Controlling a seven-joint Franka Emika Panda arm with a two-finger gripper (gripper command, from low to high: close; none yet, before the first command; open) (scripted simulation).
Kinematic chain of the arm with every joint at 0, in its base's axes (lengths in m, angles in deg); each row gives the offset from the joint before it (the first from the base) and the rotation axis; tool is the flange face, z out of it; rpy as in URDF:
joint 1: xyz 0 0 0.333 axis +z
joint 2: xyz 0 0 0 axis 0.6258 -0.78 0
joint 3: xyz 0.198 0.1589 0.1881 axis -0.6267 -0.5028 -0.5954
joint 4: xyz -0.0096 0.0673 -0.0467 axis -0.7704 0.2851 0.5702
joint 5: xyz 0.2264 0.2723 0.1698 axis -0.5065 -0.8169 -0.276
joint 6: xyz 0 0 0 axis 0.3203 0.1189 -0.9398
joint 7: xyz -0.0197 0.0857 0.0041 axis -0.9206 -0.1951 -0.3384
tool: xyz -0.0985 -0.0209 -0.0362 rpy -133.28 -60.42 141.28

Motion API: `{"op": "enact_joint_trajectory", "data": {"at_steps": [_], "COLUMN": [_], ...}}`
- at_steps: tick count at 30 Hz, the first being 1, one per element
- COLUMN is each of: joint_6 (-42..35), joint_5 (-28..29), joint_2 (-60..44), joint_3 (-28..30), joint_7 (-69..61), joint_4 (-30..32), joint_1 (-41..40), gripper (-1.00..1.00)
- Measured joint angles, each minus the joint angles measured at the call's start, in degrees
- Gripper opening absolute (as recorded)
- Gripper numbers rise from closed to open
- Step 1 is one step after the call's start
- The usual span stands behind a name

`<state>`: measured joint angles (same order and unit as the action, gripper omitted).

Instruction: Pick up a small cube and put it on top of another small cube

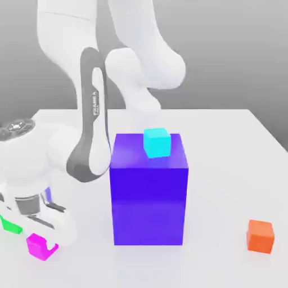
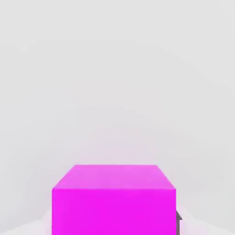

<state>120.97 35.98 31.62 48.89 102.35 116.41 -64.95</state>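
A small magenta cube rests on the white table at the exterior view's lower left. My gripper reaches down over it, one finger on either side, and one white fingertip presses its side. The hand view has the magenta cube close up, with a dark finger pad against its edge. A small green cube lies just beside the hand. A small cyan cube sits on top of the large blue block. A small orange cube lies at the lower right.
The large blue block stands in the middle of the table, between my hand and the orange cube. My arm bends down just beside the block's left face.
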Motion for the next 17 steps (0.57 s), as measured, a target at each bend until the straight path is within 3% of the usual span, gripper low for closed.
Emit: {"op": "enact_joint_trajectory", "data": {"at_steps": [4,8,13,14,17], "joint_6": [-6.1,-12.4,-7.7,-6.1,-6.1], "joint_5": [1.9,3.3,-1.0,-2.1,-2.1], "joint_2": [7.7,15.1,10.2,8.4,8.4], "joint_3": [1.6,8.3,8.8,8.2,8.2], "joint_7": [1.5,10.0,10.4,9.6,9.6], "joint_4": [1.6,2.9,2.8,2.7,2.7], "joint_1": [1.1,-3.1,-6.7,-7.1,-7.1], "gripper": [-1.0,-1.0,-1.0,1.0,1.0]}}
